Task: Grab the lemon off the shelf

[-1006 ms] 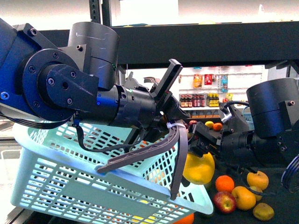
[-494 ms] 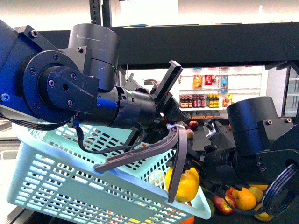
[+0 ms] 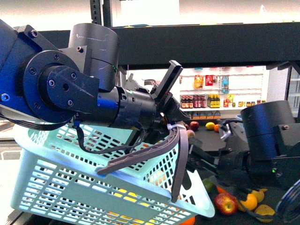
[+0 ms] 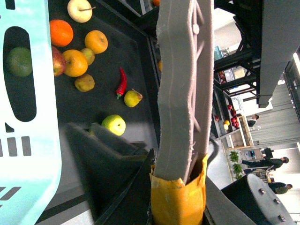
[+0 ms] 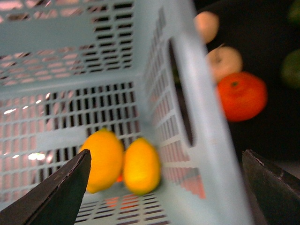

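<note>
Two lemons [image 5: 101,159] in blue basket [image 5: 197,154], right hand [image 5: 166,159] wide open, empty, orange [image 5: 242,95] on shelf [image 5: 276,126] beside, left hand [image 3: 138,180] grip unclear

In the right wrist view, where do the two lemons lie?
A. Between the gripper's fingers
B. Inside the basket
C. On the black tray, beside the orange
B: both lemons lie side by side on the floor of the basket, and the right gripper is open with nothing between its fingers.
</note>
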{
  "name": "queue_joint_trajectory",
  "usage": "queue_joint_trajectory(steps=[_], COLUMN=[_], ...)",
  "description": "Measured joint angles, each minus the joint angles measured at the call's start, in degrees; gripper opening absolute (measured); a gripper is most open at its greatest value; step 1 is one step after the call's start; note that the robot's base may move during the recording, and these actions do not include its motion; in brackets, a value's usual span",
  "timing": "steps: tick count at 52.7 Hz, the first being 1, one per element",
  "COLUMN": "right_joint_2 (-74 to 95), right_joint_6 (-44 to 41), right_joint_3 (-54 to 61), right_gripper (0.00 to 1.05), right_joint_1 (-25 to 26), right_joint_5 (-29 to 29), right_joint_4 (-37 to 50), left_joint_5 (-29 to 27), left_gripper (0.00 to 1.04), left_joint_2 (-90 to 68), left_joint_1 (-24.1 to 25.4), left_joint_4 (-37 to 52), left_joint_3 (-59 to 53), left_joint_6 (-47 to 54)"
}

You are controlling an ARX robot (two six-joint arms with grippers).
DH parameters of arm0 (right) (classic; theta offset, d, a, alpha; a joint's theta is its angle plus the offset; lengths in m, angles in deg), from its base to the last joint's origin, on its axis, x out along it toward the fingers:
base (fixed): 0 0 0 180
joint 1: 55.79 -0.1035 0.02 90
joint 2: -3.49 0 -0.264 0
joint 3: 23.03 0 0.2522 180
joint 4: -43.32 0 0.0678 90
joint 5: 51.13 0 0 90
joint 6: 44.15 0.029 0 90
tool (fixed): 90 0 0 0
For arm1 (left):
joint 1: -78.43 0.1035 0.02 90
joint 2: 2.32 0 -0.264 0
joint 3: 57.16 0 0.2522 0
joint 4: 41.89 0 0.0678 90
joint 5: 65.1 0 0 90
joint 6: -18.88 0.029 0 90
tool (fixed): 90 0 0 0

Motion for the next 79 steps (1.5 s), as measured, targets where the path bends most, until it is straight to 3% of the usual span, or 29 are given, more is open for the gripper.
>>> queue_joint_trajectory(steps=[8,17,24,30,37,44,48,53,67,79], right_joint_2=[-7.6,-20.5,-34.5,-50.4,-74.8,-92.3,-99.8,-103.0,-106.1,-107.8], right_joint_6=[-8.3,-14.4,-20.1,-23.9,-26.8,-28.0,-28.4,-28.6,-28.8,-28.9], right_joint_3=[6.0,16.7,26.6,34.9,41.5,45.3,47.8,51.0,56.3,59.0], right_gripper=[0.97,0.97,0.97,0.97,0.97,0.77,0.65,0.47,0.02,0.02], right_joint_1=[5.8,12.9,14.8,15.9,19.4,21.5,19.4,11.8,9.7,9.7], right_joint_5=[5.0,5.2,3.6,1.0,1.6,-3.6,-1.1,7.1,7.9,8.0], right_joint_4=[2.3,4.2,3.3,-3.2,-20.0,-30.7,-31.5,-31.0,-29.6,-29.1], left_joint_5=[-0.1,0.3,0.3,0.3,-0.1,0.1,0.3,0.4,0.2,0.3], left_gripper=[0.11,0.11,0.11,0.11,0.11,0.11,0.11,0.11,0.11,0.11], left_joint_2=[0.0,0.0,0.0,0.0,0.0,0.0,0.0,0.0,0.0,0.0], left_joint_1=[0.0,0.0,0.0,0.0,0.0,0.0,0.0,0.0,0.0,0.0], left_joint_4=[0.0,0.0,0.0,0.0,0.0,0.0,0.0,0.0,0.0,0.0], left_joint_3=[0.0,0.0,0.0,0.0,0.0,0.0,0.0,0.0,0.0,0.0], left_joint_6=[0.0,-0.2,-0.2,-0.2,-0.1,-0.2,-0.1,-0.3,-0.3,-0.3])
